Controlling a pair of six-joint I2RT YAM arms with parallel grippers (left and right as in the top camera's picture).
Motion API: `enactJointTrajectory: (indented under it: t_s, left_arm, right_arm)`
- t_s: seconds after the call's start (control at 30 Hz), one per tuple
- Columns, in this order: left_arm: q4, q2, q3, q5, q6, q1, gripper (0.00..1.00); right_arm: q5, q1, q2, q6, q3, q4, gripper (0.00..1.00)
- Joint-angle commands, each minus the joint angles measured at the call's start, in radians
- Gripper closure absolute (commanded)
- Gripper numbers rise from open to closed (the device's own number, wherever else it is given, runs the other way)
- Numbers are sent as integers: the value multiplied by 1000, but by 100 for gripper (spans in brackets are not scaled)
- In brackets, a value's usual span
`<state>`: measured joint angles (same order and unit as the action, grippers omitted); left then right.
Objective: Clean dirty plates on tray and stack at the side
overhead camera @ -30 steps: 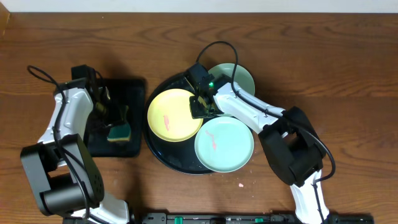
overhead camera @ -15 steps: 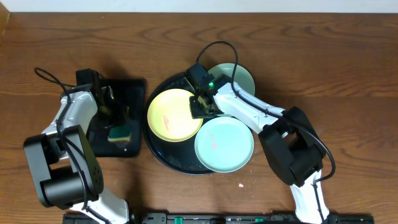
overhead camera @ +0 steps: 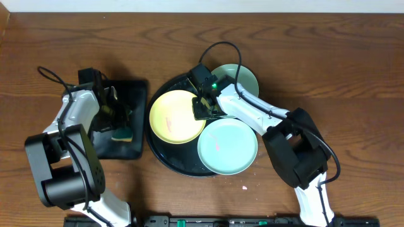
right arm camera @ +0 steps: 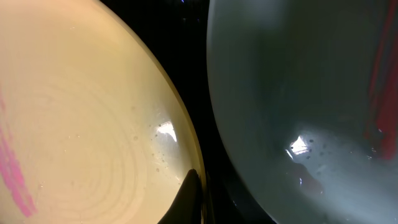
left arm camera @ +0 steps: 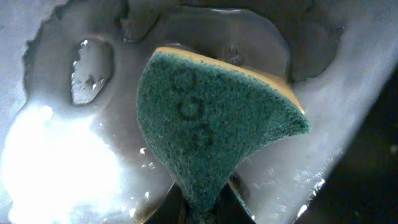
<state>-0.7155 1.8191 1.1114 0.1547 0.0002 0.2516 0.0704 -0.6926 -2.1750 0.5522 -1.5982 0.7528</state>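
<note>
**Overhead.** My left gripper [overhead camera: 117, 123] hangs over the black rectangular tray [overhead camera: 137, 94] near the counter's left edge. It pinches a sponge [overhead camera: 120, 133], probably to load it with water. My right gripper [overhead camera: 203, 108] sits at the rim of the yellow plate [overhead camera: 170, 116], on the round black tray [overhead camera: 165, 161] at mid-counter. The near mint plate [overhead camera: 228, 148] and the far mint plate [overhead camera: 246, 79] lie beside it. All three lie flat, face up, and being round have no long axis.

**Left wrist.** My jaws squeeze the sponge's [left arm camera: 211, 124] narrow end, with the green scouring face toward the camera.

**Right wrist.** One finger [right arm camera: 189, 194] overlaps the yellow rim. Its partner is hidden, so I cannot tell whether my shut jaws hold the rim.
</note>
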Motion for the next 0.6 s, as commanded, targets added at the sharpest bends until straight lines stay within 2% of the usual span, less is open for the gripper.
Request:
enactJointTrajectory:
  t_s: [0.0,0.2,0.33,0.47,0.57]
  left_arm:
    - [-58,-89,73,-31,3,4,93]
    - [-92,-258,78,-31,-21,4,92]
    - [-90,-299,78,-29,-45,-24,93]
    - [-75,-293,77,3,-94,-152,93]
    - [-29,-267,77,2,-214,-262,93]
  right_arm:
    - [-13,-4,-23,0,-9,-1,99]
    - [-13,-4,-23,0,-9,-1,99]
    - [-12,-4,-23,0,-9,-1,99]
    - [-10,-3,-23,0,-9,-2,99]
    - [-10,-3,-23,0,-9,-2,99]
